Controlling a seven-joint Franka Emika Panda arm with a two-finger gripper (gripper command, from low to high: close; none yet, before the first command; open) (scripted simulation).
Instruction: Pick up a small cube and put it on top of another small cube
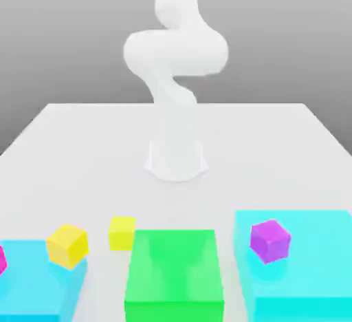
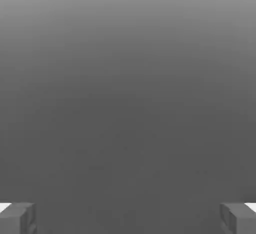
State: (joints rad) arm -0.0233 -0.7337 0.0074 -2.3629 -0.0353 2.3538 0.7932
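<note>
Sitting on the white table (image 1: 82,148), the small cube (image 1: 122,232) rests flat between the left cyan block (image 1: 34,283) and the green block (image 1: 174,276), close to both yet touching neither. A golden-yellow cube (image 1: 67,245) perches tilted on the cyan block's corner, just beside it, which narrows clearance on that side. A purple cube (image 1: 269,240) stands on the right cyan block (image 1: 302,265), well apart. In the hand view the gripper (image 2: 128,218) is spread wide and grips nothing, both fingertips (image 2: 17,217) at the frame corners. Open table lies behind the small cube toward the arm base (image 1: 176,159), which looks the freest line of approach.
</note>
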